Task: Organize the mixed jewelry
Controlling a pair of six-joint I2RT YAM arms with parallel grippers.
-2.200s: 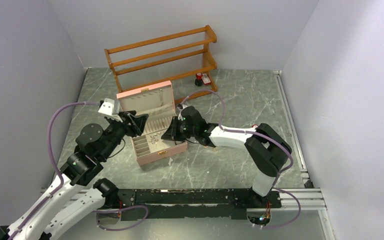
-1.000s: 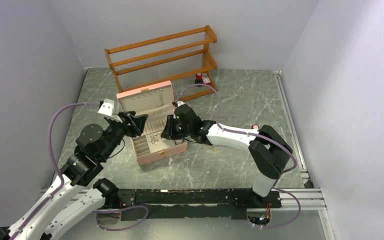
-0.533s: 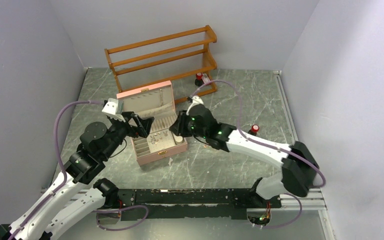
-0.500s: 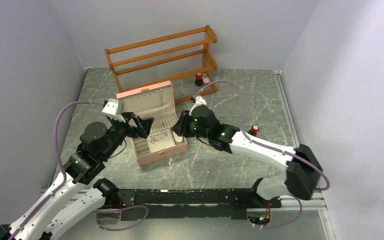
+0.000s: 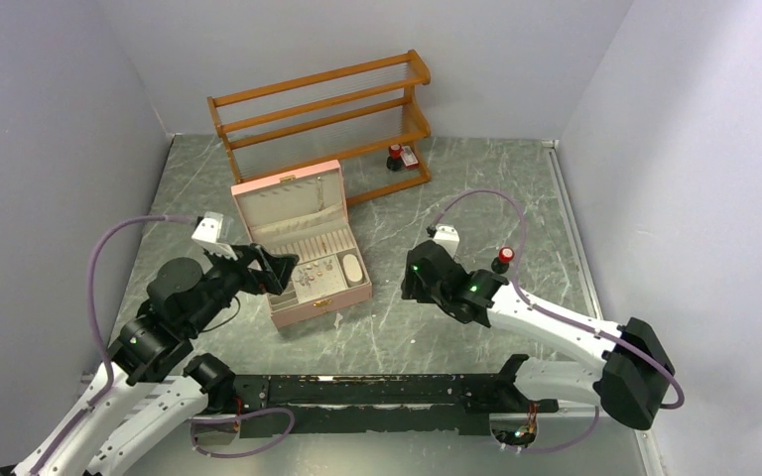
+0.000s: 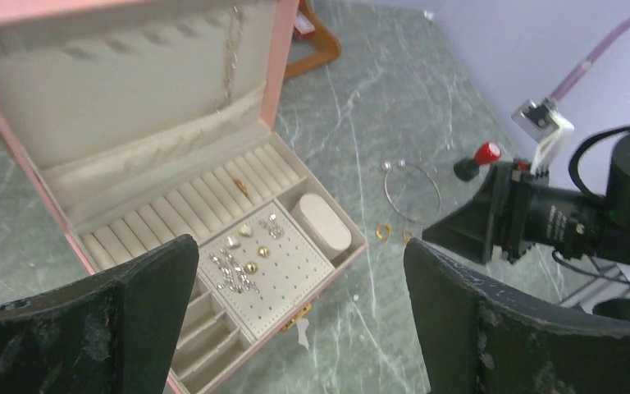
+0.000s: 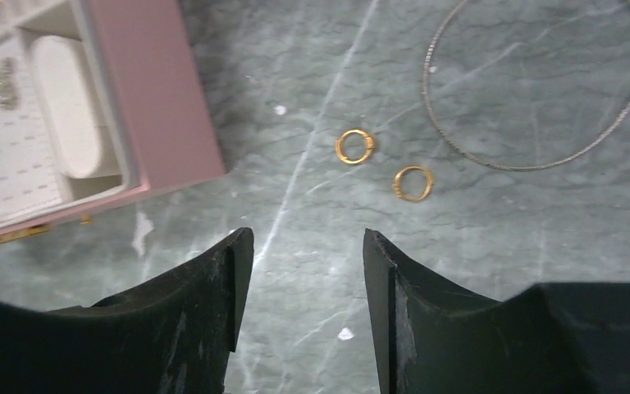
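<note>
The right arm has backed off the pink hinged jewelry box (image 5: 322, 302). The left gripper (image 6: 299, 254) gapes wide and the right gripper (image 7: 305, 238) is parted and empty. Two small gold rings (image 7: 365, 144) just ahead lie unsorted.

Both arms extend inward, each gripper parted and empty.

The left arm (image 5: 149, 337) rises from its base at the lower left, bends at the elbow and stretches toward the middle, wrist tilted down. The left gripper (image 5: 280, 270) has its two black fingers (image 6: 143, 287) spread wide with nothing between them. The right arm (image 5: 556, 322) folds out to the right at its elbow and runs low, leftward. The right gripper (image 5: 407, 283) points left and down, jaws apart by a narrower gap, holding nothing. The two grippers face each other, well apart.
</note>
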